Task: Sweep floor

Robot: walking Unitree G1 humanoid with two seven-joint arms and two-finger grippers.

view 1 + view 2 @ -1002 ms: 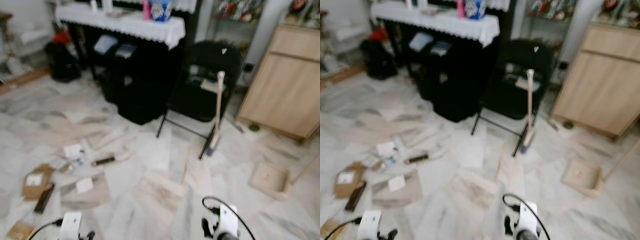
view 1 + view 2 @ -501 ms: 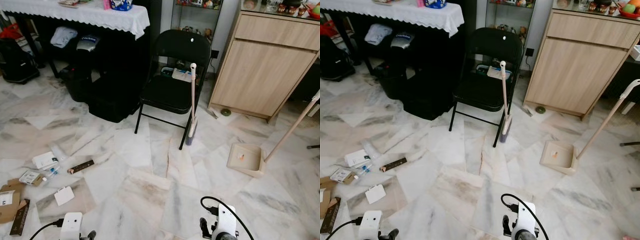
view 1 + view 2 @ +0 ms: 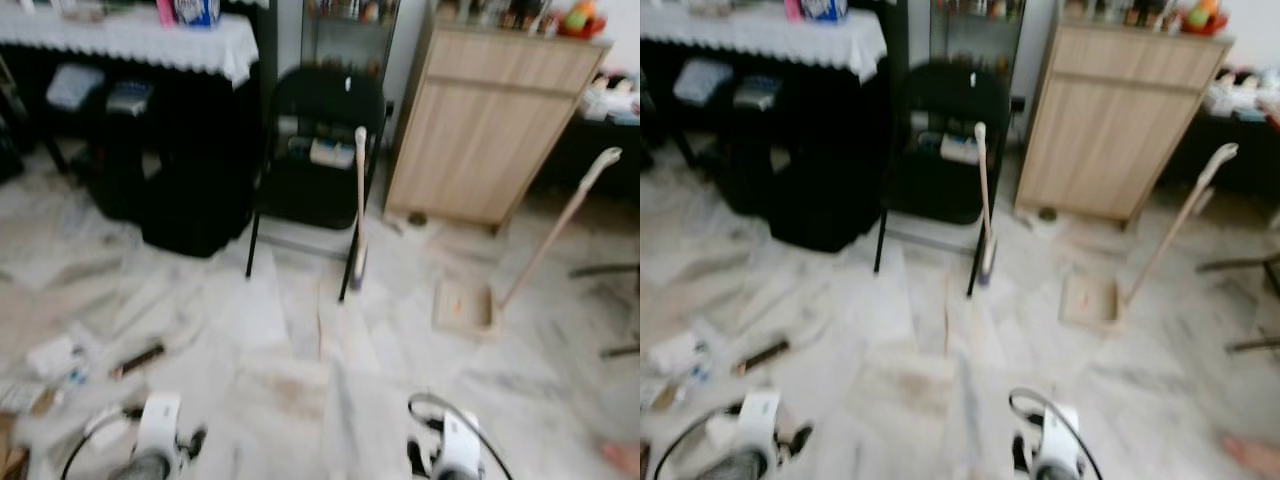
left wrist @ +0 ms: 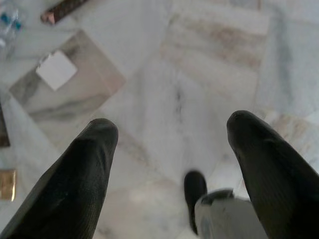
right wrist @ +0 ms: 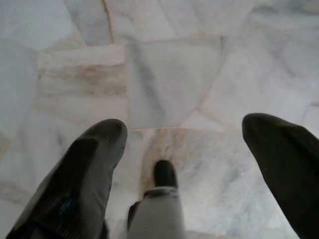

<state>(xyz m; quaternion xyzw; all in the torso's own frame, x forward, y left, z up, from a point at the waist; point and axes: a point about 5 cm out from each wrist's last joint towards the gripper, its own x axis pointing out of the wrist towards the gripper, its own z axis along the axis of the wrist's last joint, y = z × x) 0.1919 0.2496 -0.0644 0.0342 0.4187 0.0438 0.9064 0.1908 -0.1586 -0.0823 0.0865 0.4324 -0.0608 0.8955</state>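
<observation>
A pale-handled broom (image 3: 359,205) leans upright against the front of a black folding chair (image 3: 315,140). A beige dustpan (image 3: 461,306) lies on the marble floor to its right, its long handle (image 3: 560,228) slanting up to the right. Litter lies on the floor at the left: a brown bar (image 3: 138,360), a white card (image 4: 56,69) and small packets (image 3: 55,355). Both arms hang low at the bottom edge. My left gripper (image 4: 169,137) is open over bare floor. My right gripper (image 5: 184,134) is open too, with nothing between its fingers.
A dark table with a white lace cloth (image 3: 140,35) stands at the back left, with dark bags (image 3: 190,190) under it. A wooden cabinet (image 3: 480,120) stands at the back right. Thin chair legs (image 3: 605,270) show at the right edge. Part of a person's foot (image 3: 622,458) is at the bottom right.
The whole view has shifted to the right and blurred, so the camera has turned. The broom, chair and dustpan keep their places on the floor. Both grippers hang as before.
</observation>
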